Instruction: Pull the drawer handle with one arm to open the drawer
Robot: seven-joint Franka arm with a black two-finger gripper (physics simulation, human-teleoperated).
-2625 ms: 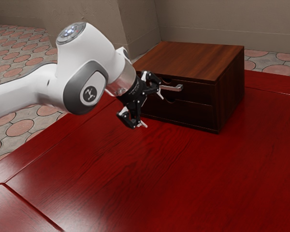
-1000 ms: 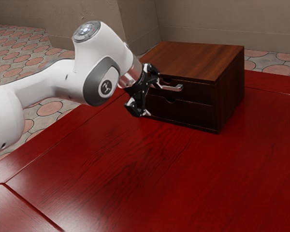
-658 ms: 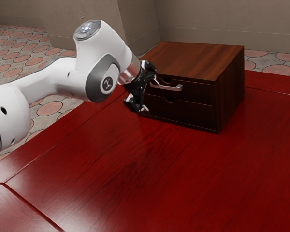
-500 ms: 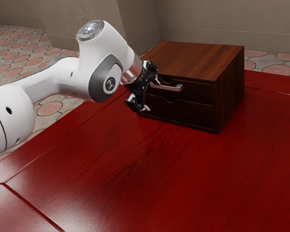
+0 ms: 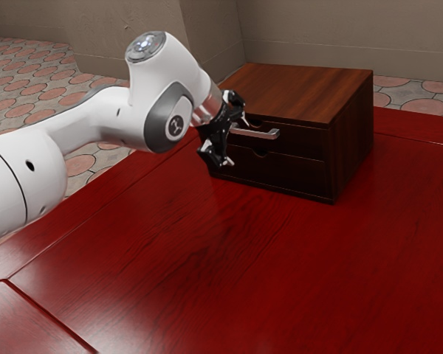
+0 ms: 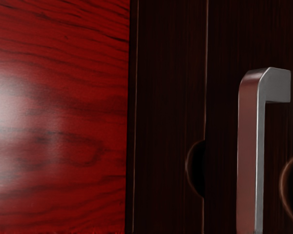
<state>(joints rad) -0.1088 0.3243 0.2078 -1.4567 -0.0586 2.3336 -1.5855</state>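
The white robot arm (image 5: pixel 96 133) reaches in from the exterior view's left, and its black two-finger gripper (image 5: pixel 230 140) is right up at the front of the dark brown wooden two-drawer cabinet (image 5: pixel 303 92). The jaws stand apart, one finger above the other, at the end of the bent silver metal drawer handle (image 5: pixel 257 134) nearer the exterior view's left, and they are not clamped on it. That handle sits on the upper drawer (image 5: pixel 303 140), whose front looks flush with the cabinet face and with the lower drawer (image 5: pixel 288 171) beneath. From the wrist, the silver bar (image 6: pixel 249 156) runs close ahead of the hand, standing off the dark wood front, with rounded cut-outs (image 6: pixel 196 168) along the seam beside it. The cabinet stands on the glossy red wooden table (image 5: pixel 229 265), towards its far side, with the tiled floor (image 5: pixel 29 96) beyond.
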